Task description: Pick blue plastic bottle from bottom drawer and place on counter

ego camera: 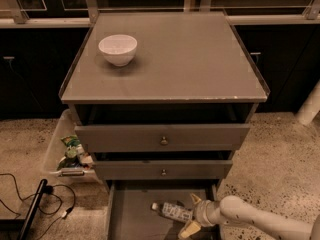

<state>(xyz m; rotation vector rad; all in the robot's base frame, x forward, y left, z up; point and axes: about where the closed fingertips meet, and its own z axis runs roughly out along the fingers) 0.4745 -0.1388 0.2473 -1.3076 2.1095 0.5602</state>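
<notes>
The blue plastic bottle (172, 210) lies on its side on the floor of the open bottom drawer (135, 216), white cap pointing left. My gripper (191, 215) reaches in from the lower right, with one finger above the bottle's right end and one below it, open around that end. The white arm runs off to the lower right. The counter (195, 59) is the flat grey top of the cabinet, above the two knobbed drawers.
A white bowl (118, 49) stands on the counter at the back left. A clear bin (67, 151) with packets sits on the floor left of the cabinet. Black cables (30, 204) lie at the lower left. A white post (310, 104) stands at the right.
</notes>
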